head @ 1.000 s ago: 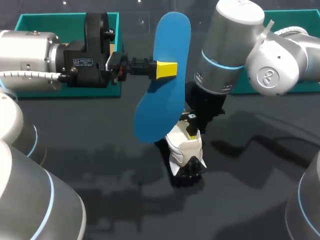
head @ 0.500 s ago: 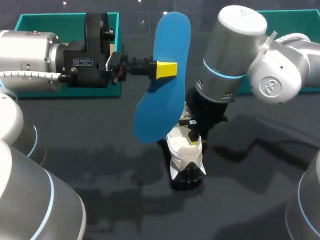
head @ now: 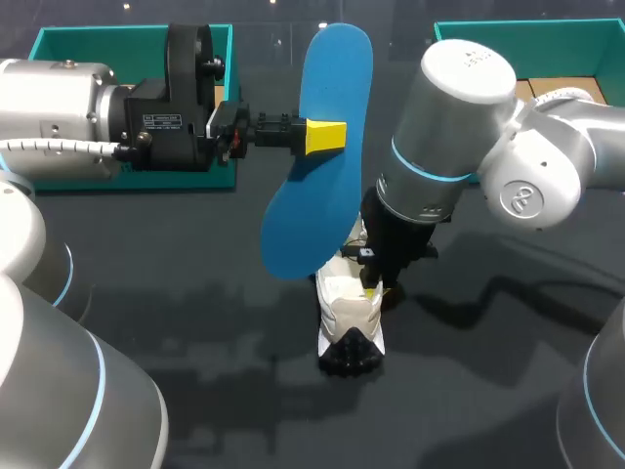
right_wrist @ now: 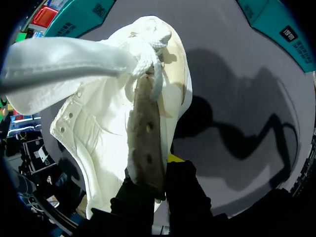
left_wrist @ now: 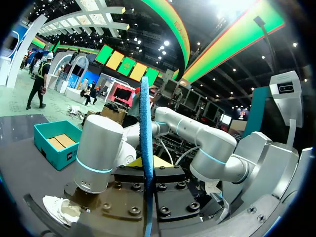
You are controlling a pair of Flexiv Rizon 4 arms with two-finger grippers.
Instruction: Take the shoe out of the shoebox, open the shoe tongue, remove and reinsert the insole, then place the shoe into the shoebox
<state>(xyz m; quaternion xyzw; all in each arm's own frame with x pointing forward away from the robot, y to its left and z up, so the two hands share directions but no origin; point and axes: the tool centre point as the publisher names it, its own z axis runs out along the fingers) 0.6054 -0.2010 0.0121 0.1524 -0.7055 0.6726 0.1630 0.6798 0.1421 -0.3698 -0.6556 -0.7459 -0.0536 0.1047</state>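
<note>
The left gripper (head: 327, 137) is clamping the insole (head: 305, 225) above the dark table (head: 195, 322); the right gripper (head: 373, 286) is pinching the shoe (head: 347, 318) resting on it.

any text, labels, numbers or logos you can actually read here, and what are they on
White sticker on the black wrist block of the left arm: print too small to read.
Round emblem on a joint of the right arm: a mark, no legible letters.
Black tag on the teal shoebox: too blurred to read.
Blue insole, white shoe: no print shows.
</note>
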